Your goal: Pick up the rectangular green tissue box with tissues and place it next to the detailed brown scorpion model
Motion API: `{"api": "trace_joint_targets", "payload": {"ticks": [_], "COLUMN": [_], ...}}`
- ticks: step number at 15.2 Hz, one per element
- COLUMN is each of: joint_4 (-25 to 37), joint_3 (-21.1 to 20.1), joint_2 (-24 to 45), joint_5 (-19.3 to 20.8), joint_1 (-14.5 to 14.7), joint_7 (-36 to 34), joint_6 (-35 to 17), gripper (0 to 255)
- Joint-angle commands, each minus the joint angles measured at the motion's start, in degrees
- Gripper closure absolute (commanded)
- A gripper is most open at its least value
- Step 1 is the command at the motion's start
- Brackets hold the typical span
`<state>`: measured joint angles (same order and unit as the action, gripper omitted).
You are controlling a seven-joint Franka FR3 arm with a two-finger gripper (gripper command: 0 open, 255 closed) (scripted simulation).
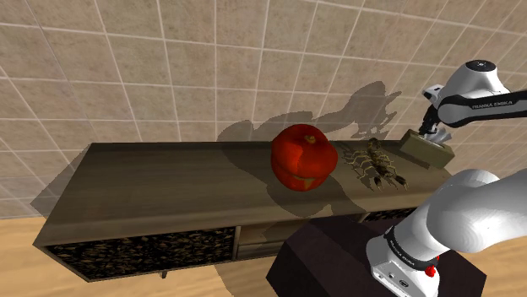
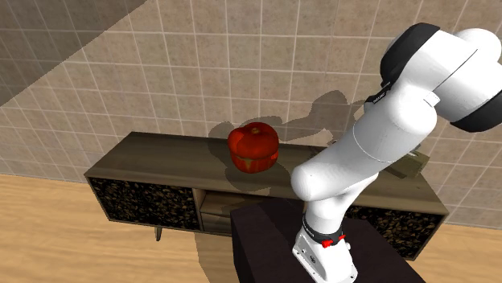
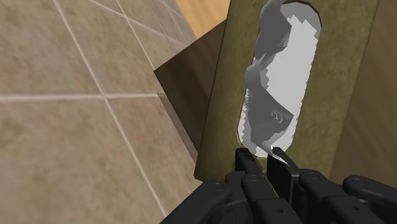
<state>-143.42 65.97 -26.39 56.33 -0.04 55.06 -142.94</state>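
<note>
Fingers (image 3: 247, 160) of my gripper (image 3: 264, 156) stand almost together, with a very narrow gap between them. As far as I can see in the wrist view, they clasp the box (image 3: 229, 76) by a thin tip of the tissue (image 3: 280, 76), at the rim of the opening. The top of the box is olive green. The tissue is pale grey and white, and it is crumpled in the long opening.

In the shoulder view my gripper (image 1: 428, 133) points down on the box (image 1: 429, 152) from above. The box is at the right end of the sideboard (image 1: 169, 169), close to the tiled wall (image 1: 169, 67). I cannot tell if it rests on the top or hangs just above it.

The scorpion (image 1: 377, 162) lies on the sideboard just beside the box, on its left in this view, and they do not touch. It is brown, with its legs spread flat. The red pepper (image 1: 300, 158) stands on the other side of the scorpion, near it, so the scorpion is between the pepper and the box.

In the second exterior view my arm (image 2: 362, 153) covers most of the box (image 2: 410, 165); an olive corner looks out at the arm's right. The pepper (image 2: 253, 147) is at the arm's left. The dark stand (image 1: 304, 261) is in front of the sideboard, on a wooden floor (image 1: 25, 261).
</note>
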Motion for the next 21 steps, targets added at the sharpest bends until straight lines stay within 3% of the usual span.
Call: {"api": "trace_joint_targets", "payload": {"ticks": [1, 3, 4, 9, 13, 21], "joint_4": [0.0, 0.0, 0.0, 0.0, -0.33, -0.33], "joint_3": [0.03, 0.03, 0.03, 0.03, -9.82, -9.81], "joint_2": [0.03, 0.03, 0.03, 0.03, -8.3, -8.31], "joint_5": [0.01, 0.01, 0.01, 0.01, -1.28, -1.28], "joint_1": [0.02, 0.02, 0.02, 0.02, -5.35, -5.34], "joint_7": [-0.01, -0.01, -0.01, -0.01, 0.86, 0.85], "joint_6": [-0.05, -0.05, -0.05, -0.05, 9.9, 9.91], "gripper": [255, 255, 0, 0, 0, 0]}}
